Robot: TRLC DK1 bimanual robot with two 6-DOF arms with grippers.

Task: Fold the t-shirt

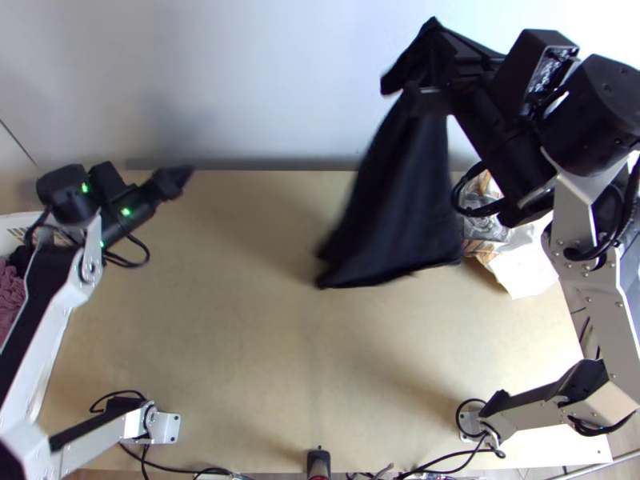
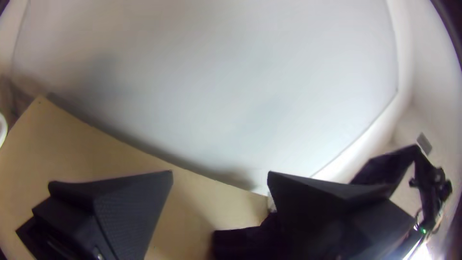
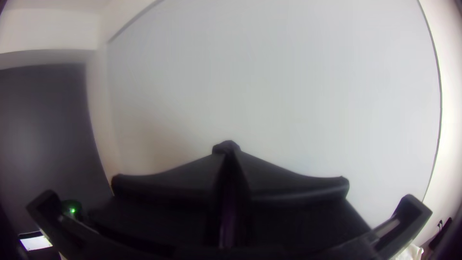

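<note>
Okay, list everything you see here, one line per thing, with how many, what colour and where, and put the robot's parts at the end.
t-shirt: one, black, hanging loosely over the table from the right gripper
table: one, light wood, beneath the arms
wall: one, pale grey, beyond the table's far edge
wrapping: crumpled, count unclear, white with orange, table's right side
pile of cloth: one, dusty pink, left edge of the top view
small device: one, black, middle of the near edge
cables: several, black, along the near edge and on the arms
arms: two, silver-grey and black, left and right
left gripper: one, black, open, far left of the table
right gripper: one, black, closed on the t-shirt
</note>
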